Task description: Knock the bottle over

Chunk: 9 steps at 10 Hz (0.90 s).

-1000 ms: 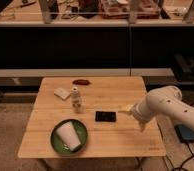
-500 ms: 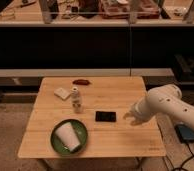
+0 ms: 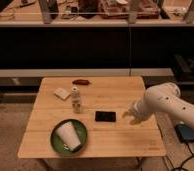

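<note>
The bottle (image 3: 76, 99) is small, slim and clear with a white cap. It stands upright on the wooden table (image 3: 115, 97), left of the middle. My gripper (image 3: 130, 117) hangs at the end of the white arm (image 3: 167, 105) over the right part of the table. It is to the right of the bottle, with a black flat object between them.
A black flat object (image 3: 105, 116) lies between bottle and gripper. A white paper cup (image 3: 70, 136) lies on a green plate (image 3: 57, 144) at the front left. A pale square pad (image 3: 62, 93) and a dark red item (image 3: 80, 82) lie at the back. Shelving stands behind the table.
The gripper has stayed in about the same place over the table, no closer to the black object or the bottle. The bottle has not moved.
</note>
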Available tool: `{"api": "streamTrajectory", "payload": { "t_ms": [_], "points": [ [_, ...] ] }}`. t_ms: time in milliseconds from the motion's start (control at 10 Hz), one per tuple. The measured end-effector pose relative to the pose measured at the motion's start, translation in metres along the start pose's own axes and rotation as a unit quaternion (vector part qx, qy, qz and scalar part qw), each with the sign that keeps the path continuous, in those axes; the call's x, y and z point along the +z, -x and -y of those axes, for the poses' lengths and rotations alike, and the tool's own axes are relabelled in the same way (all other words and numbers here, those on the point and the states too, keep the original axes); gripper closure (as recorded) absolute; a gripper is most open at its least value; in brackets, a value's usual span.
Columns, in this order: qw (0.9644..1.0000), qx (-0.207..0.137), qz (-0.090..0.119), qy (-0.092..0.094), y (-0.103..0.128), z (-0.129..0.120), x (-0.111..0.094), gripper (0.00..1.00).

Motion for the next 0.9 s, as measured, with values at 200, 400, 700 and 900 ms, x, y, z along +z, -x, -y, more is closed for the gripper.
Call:
{"api": "streamTrajectory", "payload": {
  "t_ms": [200,400,700,900],
  "points": [
    [1.0000,0.001,0.001,0.000,-0.004,-0.004,-0.003,0.63],
    [1.0000,-0.001,0.001,0.000,-0.002,-0.006,0.000,0.52],
    [1.0000,-0.001,0.001,0.000,0.006,0.023,-0.001,0.49],
    [1.0000,-0.007,-0.001,-0.001,0.016,0.035,-0.007,0.53]
  ]
}}
